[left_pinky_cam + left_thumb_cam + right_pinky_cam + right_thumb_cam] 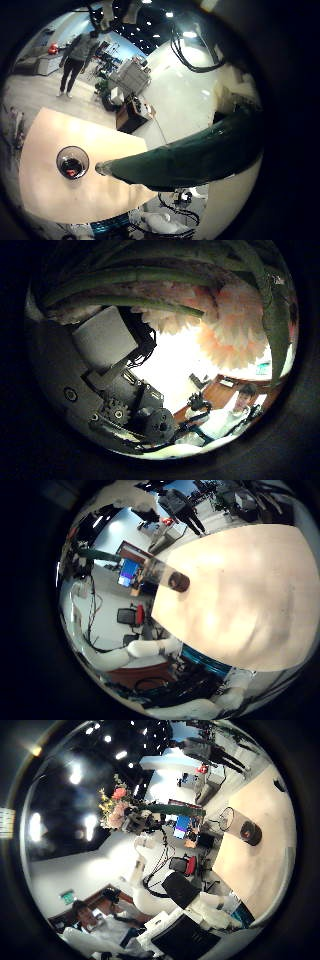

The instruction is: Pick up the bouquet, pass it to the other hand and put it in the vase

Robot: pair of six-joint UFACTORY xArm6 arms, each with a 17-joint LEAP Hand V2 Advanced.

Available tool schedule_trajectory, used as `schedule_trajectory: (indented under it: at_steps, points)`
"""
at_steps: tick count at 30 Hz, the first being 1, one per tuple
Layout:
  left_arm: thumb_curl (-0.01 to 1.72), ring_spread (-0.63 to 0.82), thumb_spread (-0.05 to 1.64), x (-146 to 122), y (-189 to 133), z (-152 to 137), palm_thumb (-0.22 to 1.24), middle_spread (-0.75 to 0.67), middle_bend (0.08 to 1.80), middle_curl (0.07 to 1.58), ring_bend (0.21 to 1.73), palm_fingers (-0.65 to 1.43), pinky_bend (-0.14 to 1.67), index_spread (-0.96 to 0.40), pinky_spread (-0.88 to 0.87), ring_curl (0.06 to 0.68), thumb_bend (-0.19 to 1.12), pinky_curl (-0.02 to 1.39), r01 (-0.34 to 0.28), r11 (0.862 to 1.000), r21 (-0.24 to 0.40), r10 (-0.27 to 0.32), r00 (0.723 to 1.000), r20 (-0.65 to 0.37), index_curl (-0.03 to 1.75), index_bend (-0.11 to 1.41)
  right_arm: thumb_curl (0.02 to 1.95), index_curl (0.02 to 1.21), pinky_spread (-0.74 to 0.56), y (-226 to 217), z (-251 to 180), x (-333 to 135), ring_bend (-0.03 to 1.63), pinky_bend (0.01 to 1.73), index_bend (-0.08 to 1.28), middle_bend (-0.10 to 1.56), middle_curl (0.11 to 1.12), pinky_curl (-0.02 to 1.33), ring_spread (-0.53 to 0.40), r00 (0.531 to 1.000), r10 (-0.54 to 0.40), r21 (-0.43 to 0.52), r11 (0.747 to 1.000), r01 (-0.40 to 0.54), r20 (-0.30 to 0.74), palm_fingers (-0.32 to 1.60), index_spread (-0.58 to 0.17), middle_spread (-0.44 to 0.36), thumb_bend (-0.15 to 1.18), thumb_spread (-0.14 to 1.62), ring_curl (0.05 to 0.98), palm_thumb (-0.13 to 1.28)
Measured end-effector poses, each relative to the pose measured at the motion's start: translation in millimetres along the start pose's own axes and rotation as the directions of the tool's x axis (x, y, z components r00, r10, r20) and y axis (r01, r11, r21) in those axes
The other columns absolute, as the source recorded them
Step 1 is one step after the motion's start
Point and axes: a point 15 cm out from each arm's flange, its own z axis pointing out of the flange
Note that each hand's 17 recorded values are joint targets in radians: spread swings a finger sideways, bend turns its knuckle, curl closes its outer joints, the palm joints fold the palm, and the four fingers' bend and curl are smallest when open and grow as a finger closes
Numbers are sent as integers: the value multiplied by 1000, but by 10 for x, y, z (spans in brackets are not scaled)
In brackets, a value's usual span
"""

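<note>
My left hand (152, 818) holds the bouquet (118, 804) up in the air, upright with its blooms pointing up. Its fingers (112, 368) curl against the stems (130, 288), with the large blooms (232, 328) close to the palm. The wrapped stem end (190, 158) reaches out over the table edge, its tip a little to one side of the vase (72, 162). The vase is a round glass vessel standing on the table (60, 195); it also shows in the right palm views (179, 581) (245, 832). None of my right hand's fingers show in its own views.
The table (240, 590) is a pale board with only the vase on it. Robot arm parts (165, 215) lie past the table's near edge. Desks, chairs and monitors (182, 825) stand in the room beyond the table.
</note>
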Motion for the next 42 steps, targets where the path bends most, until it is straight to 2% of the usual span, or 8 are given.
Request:
schedule_trajectory:
  at_steps: [23,42]
  points:
    - [785,-372,1108,-879,-125,86,880,-393,1336,727,1484,1154,1401,-622,-459,573,-7,695,90,996,-11,-90,996,29,1045,903,470,276,440,-2,27,91,698,785,155,271,339,324,146,1000,24,-3,1000,-24,10,122,-368,18,-23,987,210,629]
    - [784,-372,1116,-1419,-20,221,890,-392,1341,720,1478,1155,1388,-629,-464,573,-7,712,157,987,-35,-155,986,55,1058,894,477,273,440,16,39,125,680,782,157,249,342,280,162,999,32,-5,999,-32,15,142,-367,26,-26,986,201,666]
